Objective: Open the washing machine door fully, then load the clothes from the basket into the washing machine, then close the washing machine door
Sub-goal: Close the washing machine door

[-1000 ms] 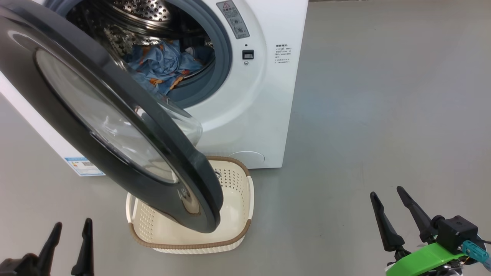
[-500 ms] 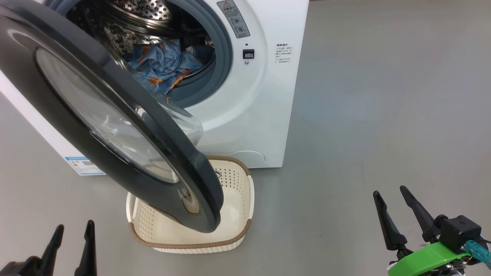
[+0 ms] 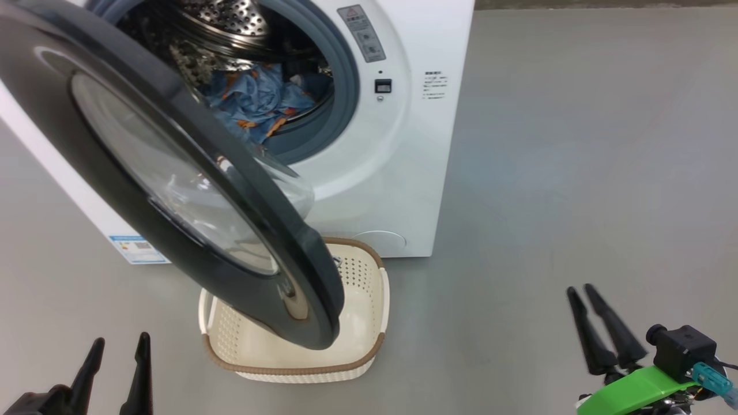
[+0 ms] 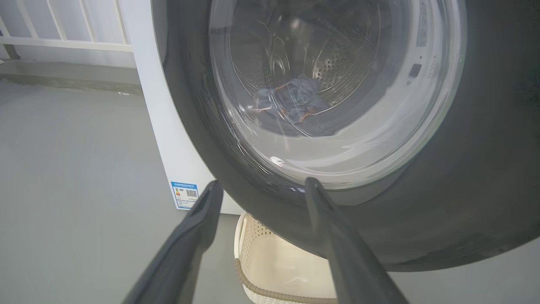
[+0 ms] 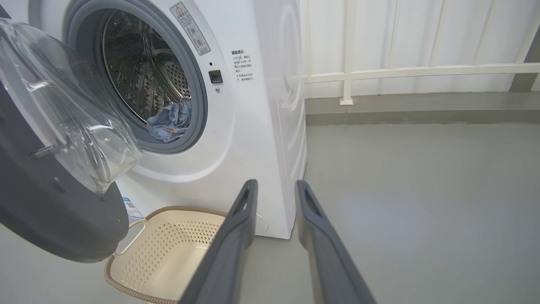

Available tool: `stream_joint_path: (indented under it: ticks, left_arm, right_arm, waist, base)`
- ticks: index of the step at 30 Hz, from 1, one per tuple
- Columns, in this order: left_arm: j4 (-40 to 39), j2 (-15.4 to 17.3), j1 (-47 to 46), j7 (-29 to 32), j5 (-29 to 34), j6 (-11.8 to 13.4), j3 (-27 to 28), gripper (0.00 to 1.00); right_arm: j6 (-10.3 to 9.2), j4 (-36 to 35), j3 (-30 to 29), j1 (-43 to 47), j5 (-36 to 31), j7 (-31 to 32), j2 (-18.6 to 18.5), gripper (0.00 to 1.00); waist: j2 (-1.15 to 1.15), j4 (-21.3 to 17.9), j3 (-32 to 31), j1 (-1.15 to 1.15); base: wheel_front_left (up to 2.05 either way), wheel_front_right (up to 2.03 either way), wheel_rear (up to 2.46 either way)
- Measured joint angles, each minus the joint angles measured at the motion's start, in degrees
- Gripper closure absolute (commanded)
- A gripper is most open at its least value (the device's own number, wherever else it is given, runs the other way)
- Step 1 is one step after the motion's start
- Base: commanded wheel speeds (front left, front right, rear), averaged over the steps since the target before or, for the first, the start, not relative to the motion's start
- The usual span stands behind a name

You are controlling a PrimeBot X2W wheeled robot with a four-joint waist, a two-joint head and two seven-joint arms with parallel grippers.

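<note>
- Loading looks complete: the clothes (image 3: pixel 259 101), blue with orange print, lie bundled low in the steel drum (image 3: pixel 230 14) of the washing machine (image 3: pixel 398 173), at upper centre of the head view. Their front edge sits at the grey rubber ring (image 3: pixel 340 109).
- The basket (image 3: pixel 357 311) stands on the grey floor (image 3: pixel 576 144) just before the machine, at lower centre. What shows of its inside is bare.
- The washing machine door (image 3: pixel 173 173) stands swung out across the left half of the head view, its lower edge hanging over the basket. Judged from this, only closing the door remains.
- The left gripper (image 3: pixel 122 340), at lower left, has its fingers spread and holds nothing. The right gripper (image 3: pixel 579 288), at lower right, has its fingers close together yet parted, and it too is bare. Both are clear of the door.
- In the left wrist view, the door's outer face sits close ahead. The clothes show dimly through its glass, and a blue label sticker (image 4: pixel 184 194) marks the machine's side.
- The right wrist view gives the opposite side: the door's bulging clear bowl (image 5: pixel 71 109), the latch slot (image 5: pixel 215 76) on the machine's front, and most of the basket floor, which the door hides in the head view. A white railing (image 5: pixel 422 69) runs behind.
</note>
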Motion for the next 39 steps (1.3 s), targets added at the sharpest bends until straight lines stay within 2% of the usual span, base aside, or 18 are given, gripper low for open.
stream_joint_path:
  ticks: [11,21,29,39]
  left_arm:
    - [-0.08,-1.40,-0.01,0.00,0.30,0.00,-0.57,0.00]
    - [-1.22,-2.13,0.01,0.00,0.79,0.00,-1.26,0.00]
    - [-2.01,-2.23,0.02,0.00,0.86,0.00,-1.31,0.00]
    - [-2.74,-2.63,0.01,0.00,0.86,0.00,-1.10,0.00]
  right_arm:
    - [0.00,-0.77,4.03,-2.67,0.57,0.00,0.21,1.00]
    - [0.00,-7.11,9.48,-9.46,2.05,-0.01,0.86,1.00]
    - [0.00,-15.26,17.08,-12.28,2.58,-0.01,1.35,1.00]
    - [0.00,-18.00,27.61,-12.37,2.53,-0.01,0.99,1.00]
  waist:
    - [0.00,3.92,-1.03,0.00]
    - [0.00,7.35,-2.32,0.00]
    - [0.00,8.91,-2.31,0.00]
    - [0.00,9.14,-1.52,0.00]
  base:
    - [0.00,0.00,0.00]
    - [0.00,0.00,0.00]
    - [0.00,0.00,0.00]
    - [0.00,0.00,0.00]
